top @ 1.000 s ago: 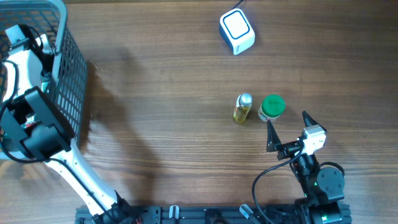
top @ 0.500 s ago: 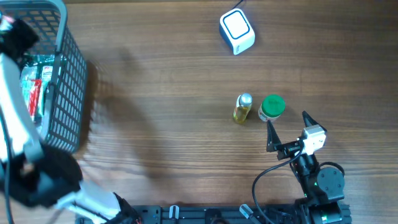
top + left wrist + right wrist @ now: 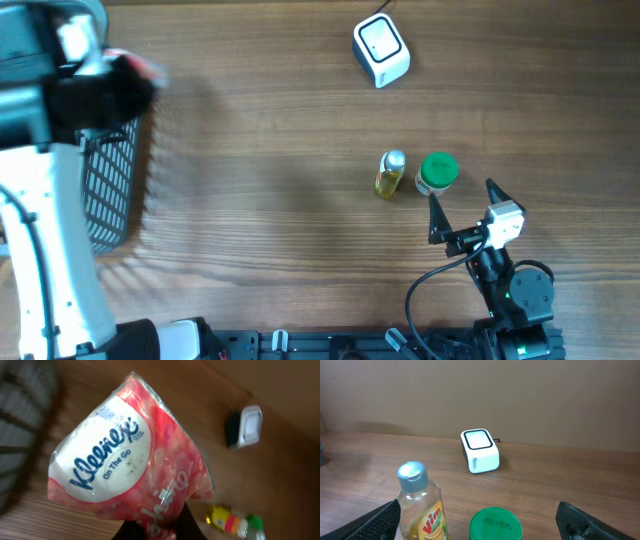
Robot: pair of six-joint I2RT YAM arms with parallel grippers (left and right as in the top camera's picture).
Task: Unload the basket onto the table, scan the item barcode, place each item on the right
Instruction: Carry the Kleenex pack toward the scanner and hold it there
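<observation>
Kleenex pack point(image 3: 125, 460) held by left gripper point(image 3: 159, 522); scan not yet done.
Jaws pinched tight on the pack's lower edge. Pack is in the air by the basket point(image 3: 110, 190), well apart from the scanner point(image 3: 381, 50). No barcode on the face shown. Left to do: carry it over and present the code. Right gripper point(image 3: 461, 192) spread wide, empty.

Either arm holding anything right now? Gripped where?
The left gripper holds the Kleenex tissue pack, jaws pinched on the pack's bottom edge as the wrist view shows it. The right gripper is open, holding nothing.
</observation>
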